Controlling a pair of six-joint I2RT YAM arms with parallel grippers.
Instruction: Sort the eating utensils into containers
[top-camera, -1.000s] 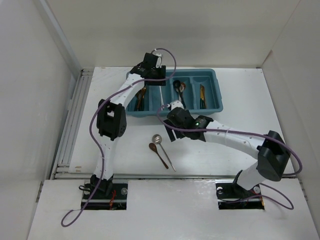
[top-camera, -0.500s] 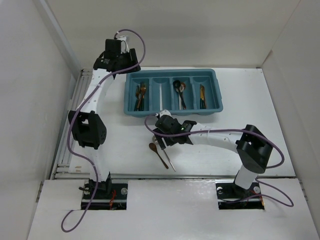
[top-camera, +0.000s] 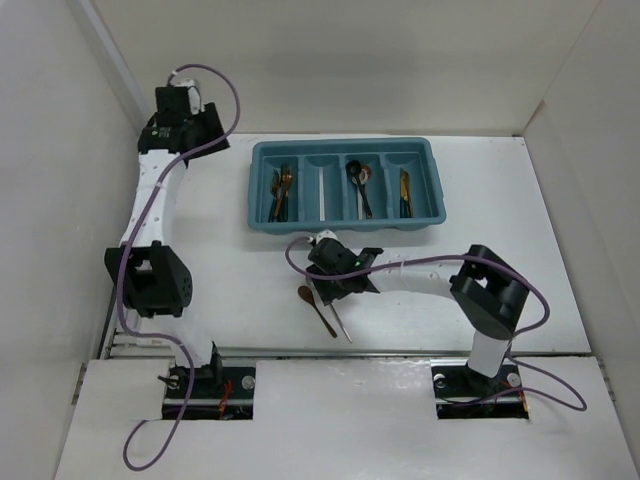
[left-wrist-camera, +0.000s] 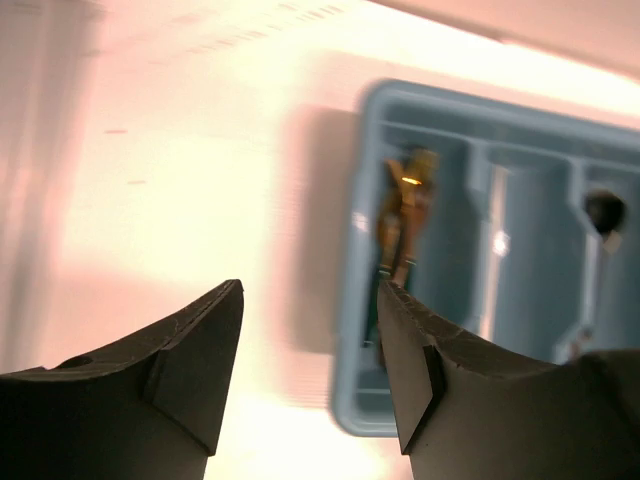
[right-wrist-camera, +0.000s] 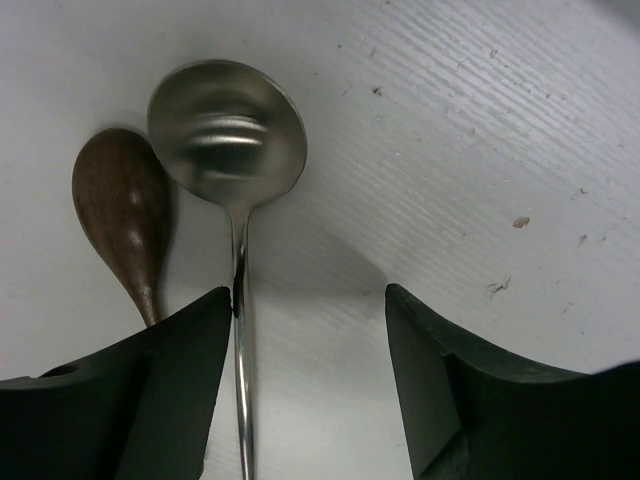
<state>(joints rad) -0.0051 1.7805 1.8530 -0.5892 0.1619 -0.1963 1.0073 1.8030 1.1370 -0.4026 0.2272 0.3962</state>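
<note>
Between the spread right fingers, the silver spoon's handle; brown spoon beside.

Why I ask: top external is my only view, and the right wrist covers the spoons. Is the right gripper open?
Observer: Yes. In its wrist view the right gripper is open and holds nothing.
Operator: Which spoon is it lined up on?
Observer: The silver spoon. Its handle runs close beside one finger, not centred in the gap.
Operator: And the brown one?
Observer: The brown spoon lies outside the jaws, right beside the silver bowl.
</note>
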